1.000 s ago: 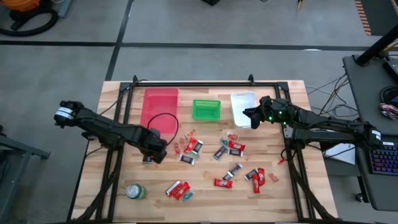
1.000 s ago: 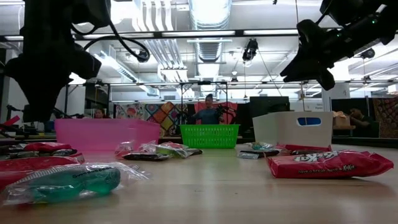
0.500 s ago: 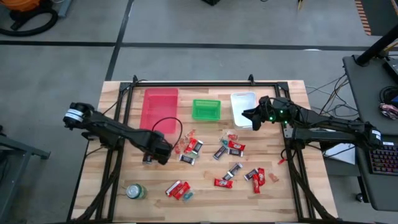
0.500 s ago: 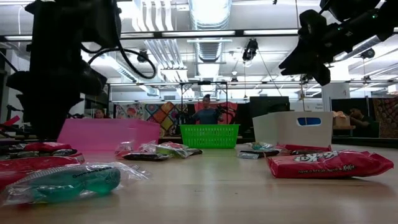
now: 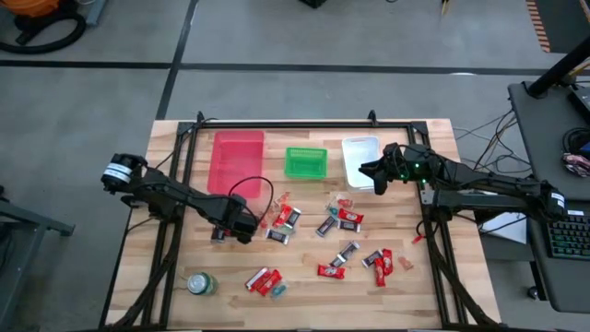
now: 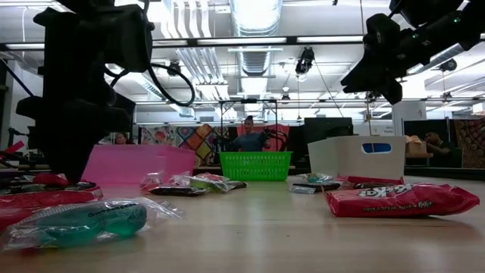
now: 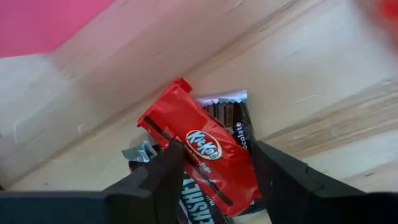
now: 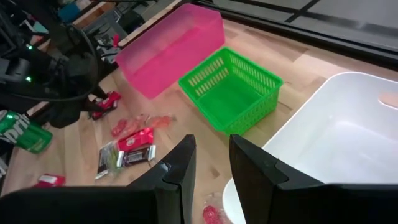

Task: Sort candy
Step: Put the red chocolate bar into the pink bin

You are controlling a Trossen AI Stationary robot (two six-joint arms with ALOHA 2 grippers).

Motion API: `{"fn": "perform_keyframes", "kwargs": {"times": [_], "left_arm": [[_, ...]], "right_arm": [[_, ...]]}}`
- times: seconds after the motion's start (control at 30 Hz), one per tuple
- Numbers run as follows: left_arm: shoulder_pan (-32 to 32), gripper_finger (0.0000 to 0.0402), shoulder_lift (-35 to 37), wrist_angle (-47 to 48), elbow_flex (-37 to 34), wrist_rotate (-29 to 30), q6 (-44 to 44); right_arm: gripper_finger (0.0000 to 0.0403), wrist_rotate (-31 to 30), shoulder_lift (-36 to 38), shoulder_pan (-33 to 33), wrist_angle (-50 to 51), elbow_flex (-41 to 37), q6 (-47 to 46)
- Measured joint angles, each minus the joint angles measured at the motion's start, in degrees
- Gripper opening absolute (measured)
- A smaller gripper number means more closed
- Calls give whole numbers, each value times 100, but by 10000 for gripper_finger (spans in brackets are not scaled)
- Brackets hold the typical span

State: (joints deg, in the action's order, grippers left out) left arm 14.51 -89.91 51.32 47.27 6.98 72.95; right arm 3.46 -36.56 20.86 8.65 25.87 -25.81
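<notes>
Straddling red candy [image 7: 202, 155], left tool [image 7: 214, 168] open

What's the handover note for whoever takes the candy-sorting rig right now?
Left gripper: low at the table's left, fingers open astride a red Kit Kat wrapper lying on a dark brown Hershey's bar; not gripped.
Right gripper: open, empty, raised over the white plastic bin.
Pink tray and green mesh basket look empty.
Nearly all the scattered wrapped candy remains on the wooden table, unsorted.
</notes>
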Motion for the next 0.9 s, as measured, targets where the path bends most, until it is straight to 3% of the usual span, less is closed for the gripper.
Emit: {"fn": "perform_keyframes", "kwargs": {"times": [0.47, 0.9], "left_arm": [[160, 8, 215, -165, 13, -216, 165], [346, 0, 273, -30, 924, -168, -388]], "right_arm": [[91, 0, 0, 0, 10, 0, 56], [91, 2, 2, -55, 13, 0, 56]]}}
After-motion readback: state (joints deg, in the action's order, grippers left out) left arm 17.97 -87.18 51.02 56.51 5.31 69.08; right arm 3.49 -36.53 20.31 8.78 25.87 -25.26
